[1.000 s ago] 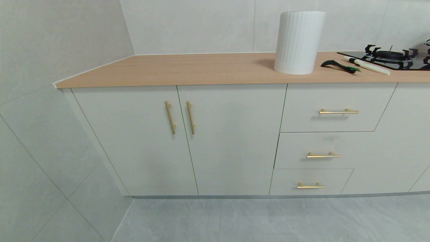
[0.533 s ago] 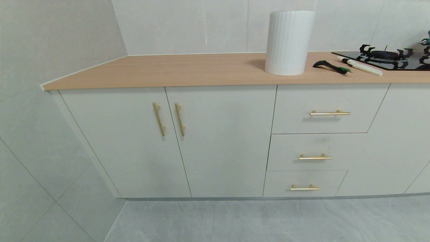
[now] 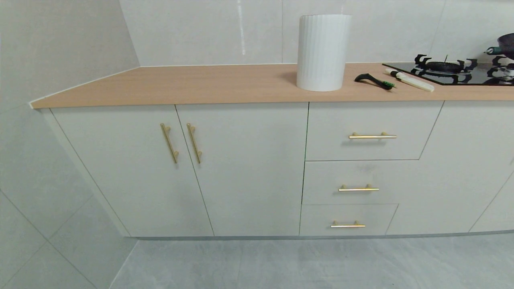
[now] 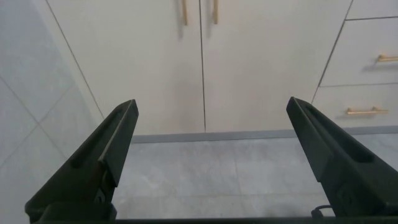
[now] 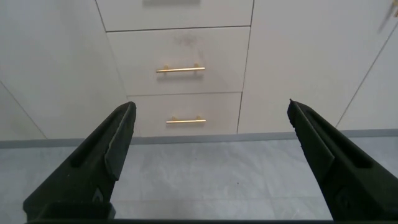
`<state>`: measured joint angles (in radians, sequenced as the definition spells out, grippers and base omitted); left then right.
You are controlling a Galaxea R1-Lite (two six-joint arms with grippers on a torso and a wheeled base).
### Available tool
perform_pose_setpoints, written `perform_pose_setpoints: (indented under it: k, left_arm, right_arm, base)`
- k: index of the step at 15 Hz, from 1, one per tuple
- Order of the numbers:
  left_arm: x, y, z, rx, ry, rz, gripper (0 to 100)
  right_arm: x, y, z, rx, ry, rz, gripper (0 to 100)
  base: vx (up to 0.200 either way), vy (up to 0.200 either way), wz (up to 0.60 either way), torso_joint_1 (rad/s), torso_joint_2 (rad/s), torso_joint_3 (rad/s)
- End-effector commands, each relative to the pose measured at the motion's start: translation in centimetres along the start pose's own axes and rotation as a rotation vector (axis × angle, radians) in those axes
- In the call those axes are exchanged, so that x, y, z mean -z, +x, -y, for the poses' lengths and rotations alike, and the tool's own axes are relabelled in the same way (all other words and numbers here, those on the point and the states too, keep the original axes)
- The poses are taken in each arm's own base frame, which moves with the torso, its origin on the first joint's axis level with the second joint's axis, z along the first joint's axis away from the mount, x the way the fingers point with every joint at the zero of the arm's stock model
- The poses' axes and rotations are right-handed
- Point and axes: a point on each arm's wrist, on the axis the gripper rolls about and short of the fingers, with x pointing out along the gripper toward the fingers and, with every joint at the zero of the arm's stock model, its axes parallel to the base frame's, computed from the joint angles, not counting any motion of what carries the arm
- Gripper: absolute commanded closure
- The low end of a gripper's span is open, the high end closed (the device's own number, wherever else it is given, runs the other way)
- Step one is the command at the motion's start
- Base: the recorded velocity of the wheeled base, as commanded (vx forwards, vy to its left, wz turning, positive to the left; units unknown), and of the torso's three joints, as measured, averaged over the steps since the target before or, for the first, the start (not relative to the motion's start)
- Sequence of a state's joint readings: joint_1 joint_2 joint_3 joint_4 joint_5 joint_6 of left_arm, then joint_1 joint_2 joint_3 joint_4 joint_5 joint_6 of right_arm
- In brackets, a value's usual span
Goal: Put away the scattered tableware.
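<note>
Jaws of the left gripper (image 4: 210,106) stood spread wide with nothing between them, facing the lower part of the cupboard doors (image 4: 261,62) and the grey floor (image 4: 205,174). The right gripper (image 5: 210,107) was just as wide apart and empty, facing the lower drawers (image 5: 180,59).

Both sat well below the tabletop (image 3: 180,84), so the tableware lay above and beyond them. In the upper right of the head frame, a black-handled utensil (image 3: 371,80) and a long white utensil (image 3: 409,79) lay flat just beside each other. Whether they touched could not be told. Their long axes ran roughly along the tabletop edge, slanting slightly down toward the right. They lay between the tall white ribbed holder (image 3: 321,52) on their left and the stove (image 3: 445,70) on their right.

With the utensils in the right part of the frame, the right arm looked the nearer. Either arm would probably need to rise above the tabletop edge before approaching, with its jaws set across a handle, not along it.
</note>
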<state>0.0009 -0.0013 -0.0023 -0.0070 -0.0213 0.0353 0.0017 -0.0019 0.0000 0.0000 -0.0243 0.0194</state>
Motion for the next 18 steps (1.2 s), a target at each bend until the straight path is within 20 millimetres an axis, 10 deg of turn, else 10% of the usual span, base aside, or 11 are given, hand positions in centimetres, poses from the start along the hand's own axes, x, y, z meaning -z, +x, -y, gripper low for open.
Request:
perform_pose_setpoints:
  k: [1,18]
  left_arm:
    - [0.01,0.02,0.0,0.0,0.0,-0.001,0]
    - [-0.03,0.0,0.0,-0.002,-0.006,0.0,0]
  right_arm:
    - [0.0,0.01,0.0,-0.001,0.002,-0.002,0]
    - [0.0,0.01,0.0,-0.001,0.001,-0.002,0]
  base:
    - [0.0,0.0,0.0,0.0,0.0,0.0]
    - [0.129,0.0,0.0,0.003,0.0,0.001]
